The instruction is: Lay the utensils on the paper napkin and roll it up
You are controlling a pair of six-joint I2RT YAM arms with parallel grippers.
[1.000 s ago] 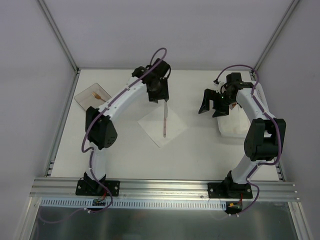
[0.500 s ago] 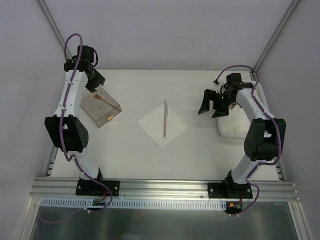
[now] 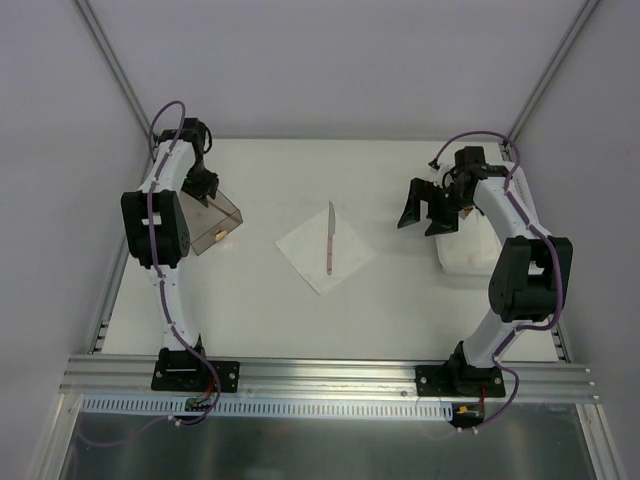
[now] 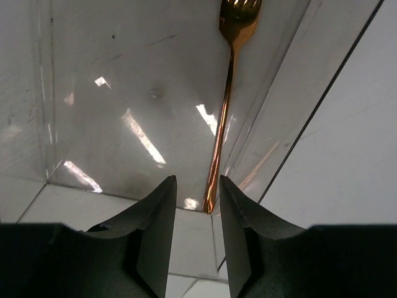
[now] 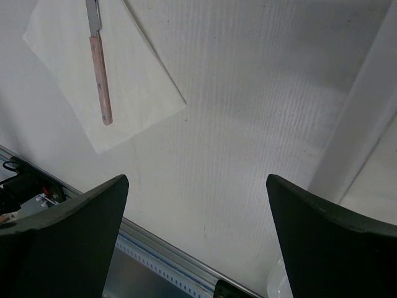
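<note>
The paper napkin lies flat in the middle of the bench, and the knife now rests on it alone, running from 6 to 12 o'clock, blade at the far end. A second ago my left arm was hanging right over that knife; it has since swung away to the far left. I take that to mean one utensil is placed and the next one is being fetched. No rolling has begun.

At 3 o'clock sits the white basket. I cannot tell what, if anything, is inside it. Just left of it, on the side toward the napkin, my right tool hovers spread as wide as it goes, holding nothing.

Farthest, at 10 o'clock, is the clear box. My left tool is down at it and has been narrowing over the last second. Its fingers now stand about a third apart, either side of the handle end of the fork. A little gap shows on each side, so I judge it is not gripped yet. The copper fork is the only thing I see in the box, lying along one wall with its tines pointing away from me.
</note>
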